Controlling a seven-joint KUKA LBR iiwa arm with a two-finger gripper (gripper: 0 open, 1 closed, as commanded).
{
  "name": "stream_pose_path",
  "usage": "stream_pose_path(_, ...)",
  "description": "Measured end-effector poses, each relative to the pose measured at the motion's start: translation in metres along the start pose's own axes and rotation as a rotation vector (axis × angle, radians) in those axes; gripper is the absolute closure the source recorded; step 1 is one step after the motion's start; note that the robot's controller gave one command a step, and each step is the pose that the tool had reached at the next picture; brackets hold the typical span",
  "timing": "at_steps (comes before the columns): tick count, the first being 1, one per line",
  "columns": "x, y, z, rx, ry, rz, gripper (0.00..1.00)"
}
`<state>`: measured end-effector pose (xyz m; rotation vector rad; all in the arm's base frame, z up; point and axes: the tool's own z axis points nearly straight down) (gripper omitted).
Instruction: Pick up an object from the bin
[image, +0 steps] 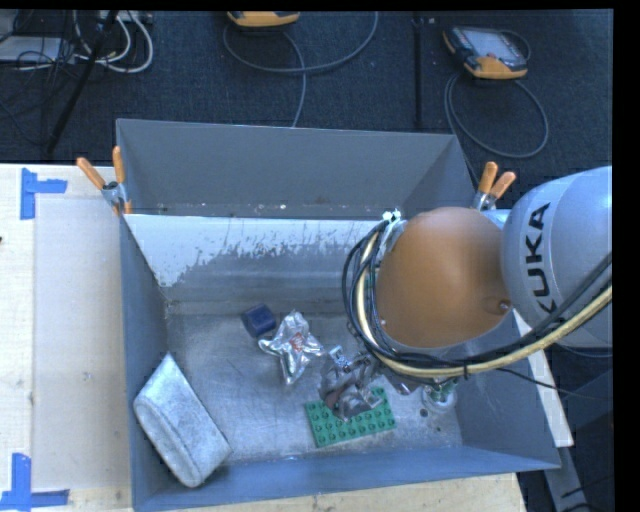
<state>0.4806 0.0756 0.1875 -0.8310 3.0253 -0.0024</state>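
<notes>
The green studded plate (352, 424) lies flat on the bin (280, 180) floor at lower centre of the frame, not lifted; grasp and raise, I judge, remain. The gripper (348, 388) sits low over the plate's upper edge; whether it is apart or clamped I cannot tell; crumpled silver foil (292, 345) lies just left.
</notes>
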Motion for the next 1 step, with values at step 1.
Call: stream_pose_path(1,0.0348,-0.0454,-0.1059,0.0,0.0,-0.324,1.0)
